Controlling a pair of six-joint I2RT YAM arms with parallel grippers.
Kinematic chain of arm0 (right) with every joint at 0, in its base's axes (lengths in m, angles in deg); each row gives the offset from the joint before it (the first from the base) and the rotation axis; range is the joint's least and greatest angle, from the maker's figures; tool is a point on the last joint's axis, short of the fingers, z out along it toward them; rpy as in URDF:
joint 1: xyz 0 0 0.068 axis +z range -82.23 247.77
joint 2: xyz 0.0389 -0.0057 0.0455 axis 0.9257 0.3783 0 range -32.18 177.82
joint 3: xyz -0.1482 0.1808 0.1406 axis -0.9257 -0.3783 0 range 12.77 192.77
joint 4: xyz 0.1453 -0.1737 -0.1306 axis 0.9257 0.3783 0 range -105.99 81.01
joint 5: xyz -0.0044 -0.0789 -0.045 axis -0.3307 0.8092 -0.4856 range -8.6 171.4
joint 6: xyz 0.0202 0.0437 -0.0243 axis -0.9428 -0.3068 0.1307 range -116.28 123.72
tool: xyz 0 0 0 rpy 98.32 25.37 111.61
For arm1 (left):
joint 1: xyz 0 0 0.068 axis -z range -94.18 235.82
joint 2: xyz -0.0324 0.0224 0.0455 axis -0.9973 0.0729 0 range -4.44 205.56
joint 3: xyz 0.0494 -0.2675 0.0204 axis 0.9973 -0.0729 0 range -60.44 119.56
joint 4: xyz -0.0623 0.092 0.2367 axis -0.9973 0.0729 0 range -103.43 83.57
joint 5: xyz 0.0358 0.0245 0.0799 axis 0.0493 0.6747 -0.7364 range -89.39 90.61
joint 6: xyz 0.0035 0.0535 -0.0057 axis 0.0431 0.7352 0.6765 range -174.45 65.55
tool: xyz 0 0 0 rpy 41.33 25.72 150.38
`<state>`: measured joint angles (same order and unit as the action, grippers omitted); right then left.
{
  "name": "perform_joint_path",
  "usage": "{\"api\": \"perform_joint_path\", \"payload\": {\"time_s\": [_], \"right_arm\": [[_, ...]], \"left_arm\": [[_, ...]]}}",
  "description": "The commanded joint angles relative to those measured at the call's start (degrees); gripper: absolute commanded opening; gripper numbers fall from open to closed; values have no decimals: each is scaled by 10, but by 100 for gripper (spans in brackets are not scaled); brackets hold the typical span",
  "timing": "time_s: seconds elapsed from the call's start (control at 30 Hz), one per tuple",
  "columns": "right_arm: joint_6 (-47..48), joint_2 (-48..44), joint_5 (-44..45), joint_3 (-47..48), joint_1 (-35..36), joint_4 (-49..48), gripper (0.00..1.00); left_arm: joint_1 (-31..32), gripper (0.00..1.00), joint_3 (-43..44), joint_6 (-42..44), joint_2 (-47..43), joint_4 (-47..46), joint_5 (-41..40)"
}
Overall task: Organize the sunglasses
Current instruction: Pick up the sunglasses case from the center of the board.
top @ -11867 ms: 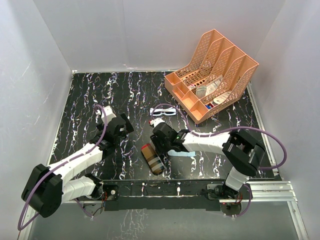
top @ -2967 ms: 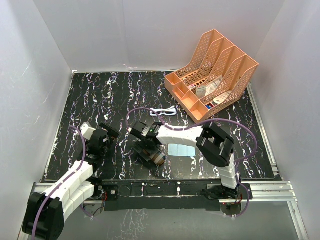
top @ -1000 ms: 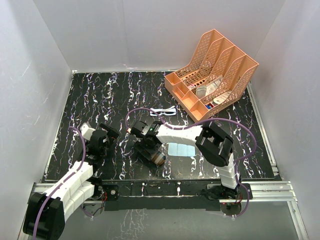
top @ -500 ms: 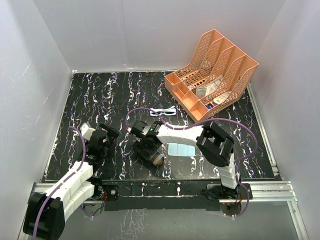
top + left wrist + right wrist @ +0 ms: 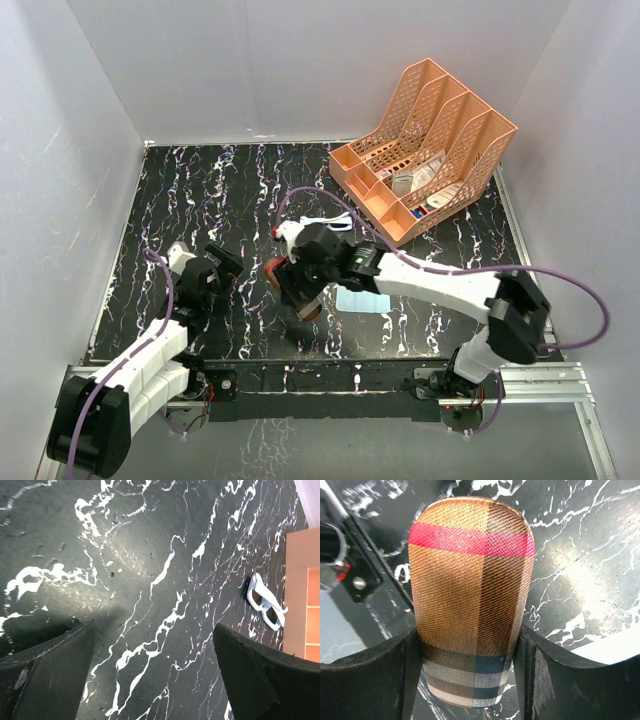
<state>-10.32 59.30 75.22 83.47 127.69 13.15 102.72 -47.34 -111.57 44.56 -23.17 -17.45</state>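
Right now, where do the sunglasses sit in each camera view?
Top external: sunglasses near centre of frame, just beyond the right arm.
Left wrist: sunglasses at the right edge.
Right wrist: not in it; the plaid case fills the view.
Shared landmark: orange organizer, just right of the glasses in both.

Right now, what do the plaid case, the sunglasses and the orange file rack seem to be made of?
The plaid case: woven fabric cover, matte; the thread weave shows clearly. The sunglasses: probably a plastic frame, smooth white, with a thick moulded look. The orange file rack: likely moulded plastic, slightly glossy, with slotted walls.
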Motion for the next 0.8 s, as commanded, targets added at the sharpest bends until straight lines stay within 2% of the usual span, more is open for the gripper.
{"api": "perform_joint_path", "payload": {"time_s": [0.0,0.07,0.2,0.4,0.63,0.77], "right_arm": [[-40,-108,-60,-62,-35,-181,0],[-49,-139,-79,-85,-48,-215,0],[-49,-177,-100,-111,-62,-247,0],[-82,-237,-173,-193,-119,-352,0],[-133,-235,-289,-249,-196,-470,0],[-154,-214,-361,-256,-225,-530,0]], "left_arm": [[-5,99,29,2,37,-28,61],[-4,99,46,-8,62,-19,71],[-4,99,41,-14,84,-75,124],[-4,99,79,48,87,-128,249],[-4,99,73,39,78,-283,365],[-4,99,79,30,84,-330,409]]}}
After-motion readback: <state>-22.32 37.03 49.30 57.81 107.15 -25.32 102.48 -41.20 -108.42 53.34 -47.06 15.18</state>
